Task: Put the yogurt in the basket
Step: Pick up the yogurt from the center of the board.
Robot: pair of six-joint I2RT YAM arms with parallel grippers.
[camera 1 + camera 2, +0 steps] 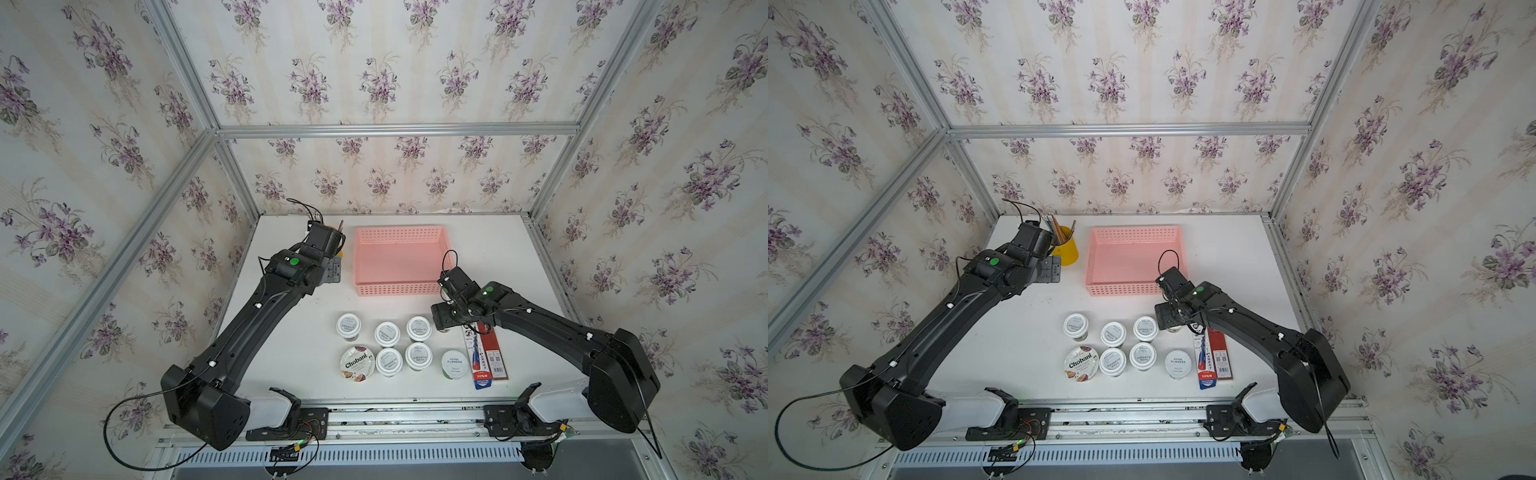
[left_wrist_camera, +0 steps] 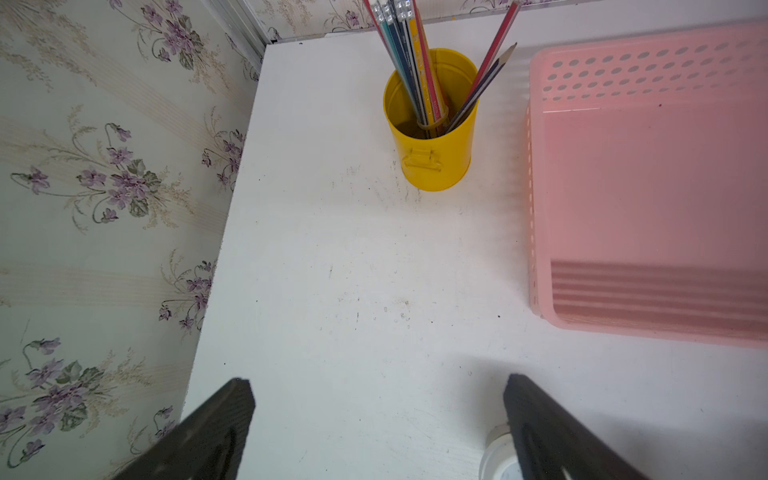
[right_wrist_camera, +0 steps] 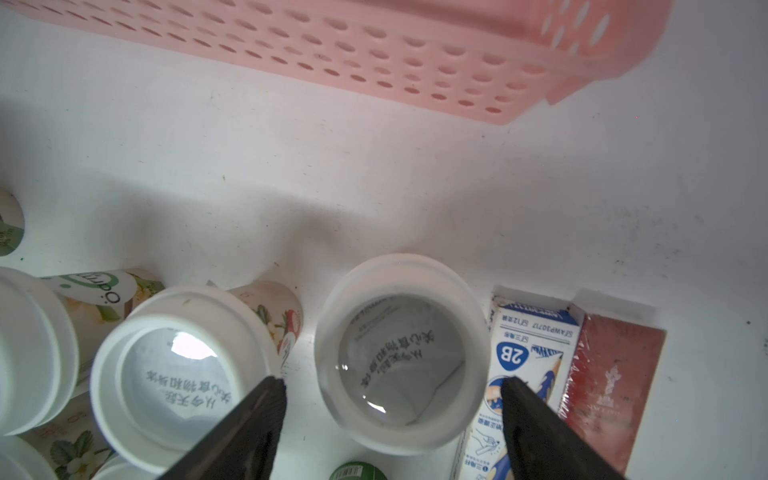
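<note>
At the back of the white worktop point(image 1: 1025, 332), pink basket point(image 1: 1121, 289), with yellow pencil cup point(image 1: 1068, 251) near its side. Nearer the front, yogurt cups point(image 1: 1113, 333) in two rows, Chobani cup point(image 1: 1081, 363) among them. Over one further cup point(image 1: 1173, 330), mostly hidden, the right gripper point(image 1: 1169, 319). Just beside, blue packet point(image 1: 1204, 361) and red packet point(image 1: 1221, 353), partly under the right arm point(image 1: 1246, 324).

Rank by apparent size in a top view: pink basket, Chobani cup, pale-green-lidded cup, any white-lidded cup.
1. pink basket, by far the largest.
2. Chobani cup.
3. pale-green-lidded cup and white-lidded cup: their lids look nearly alike, so I am not ranking them.
</note>
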